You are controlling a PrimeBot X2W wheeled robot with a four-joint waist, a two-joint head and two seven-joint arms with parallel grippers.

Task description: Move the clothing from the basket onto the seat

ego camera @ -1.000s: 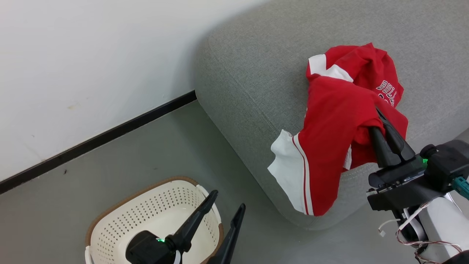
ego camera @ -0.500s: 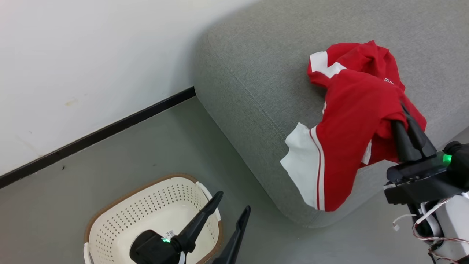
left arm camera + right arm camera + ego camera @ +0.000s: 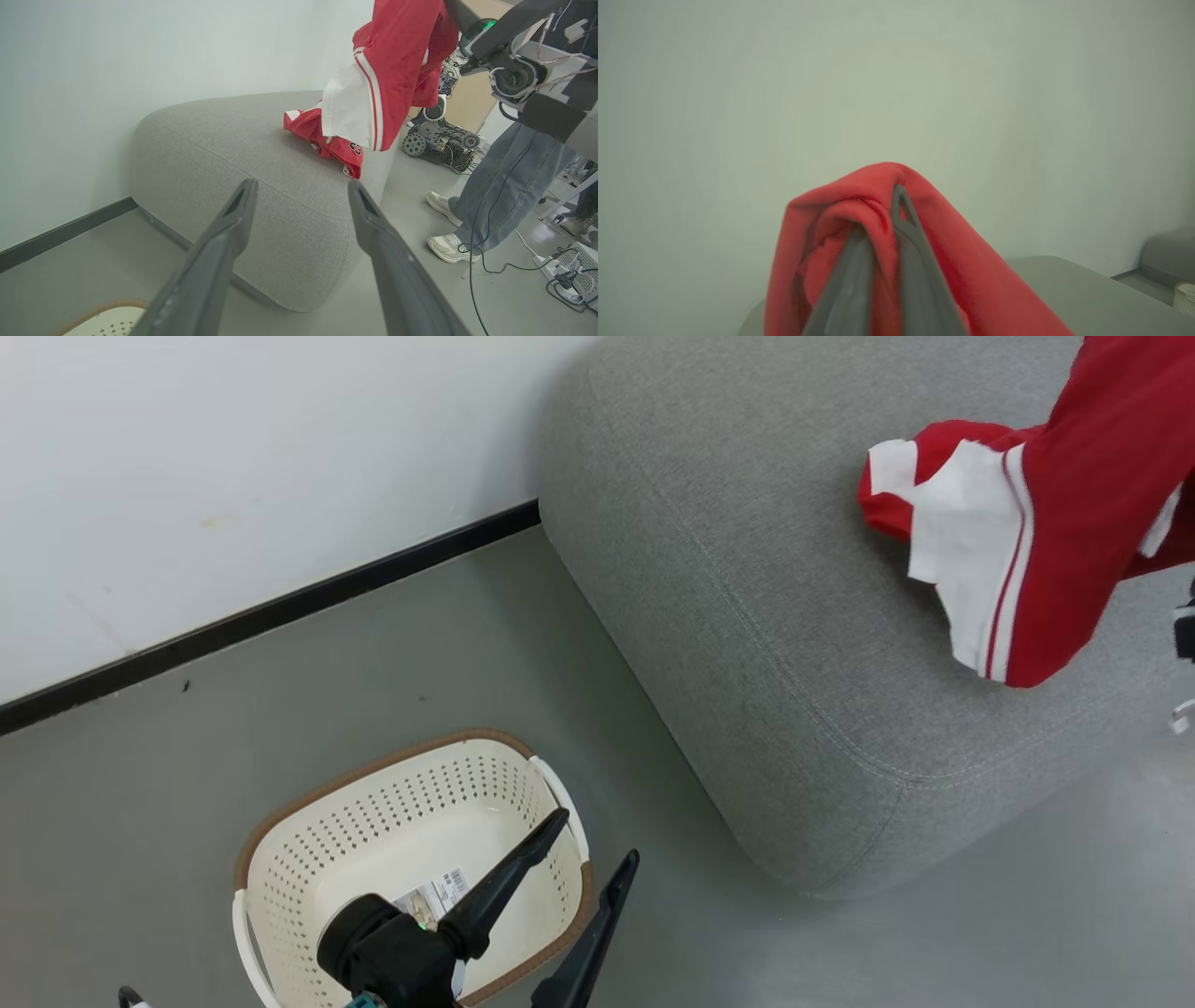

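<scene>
**Clothing transfer, late stage.** The right gripper (image 3: 878, 210) has its two fingers pressed together on a fold of a red garment (image 3: 1055, 523). The garment hangs above the sofa (image 3: 747, 569) with its white striped panel lowest (whether the hem touches the sofa cannot be told from these views). A second red garment (image 3: 327, 140) lies crumpled on the sofa top, close beside the hanging one.

The left gripper (image 3: 596, 837) holds nothing. Its fingers are spread wide, and it hangs over the basket (image 3: 373, 770), which stands on the floor (image 3: 280, 663) near the sofa's rounded corner. The visible bottom of the basket is bare cream plastic with a paper label (image 3: 434, 901); the part under the left gripper is hidden.

Judged progress: one garment is delivered, one is carried above the sofa but not yet set down, and apparently none is left in the basket. On this reading, what remains is to lower the held garment onto the sofa, well in from the edge, and part the fingers. A person's legs (image 3: 495, 186) stand beyond the sofa's far side.
</scene>
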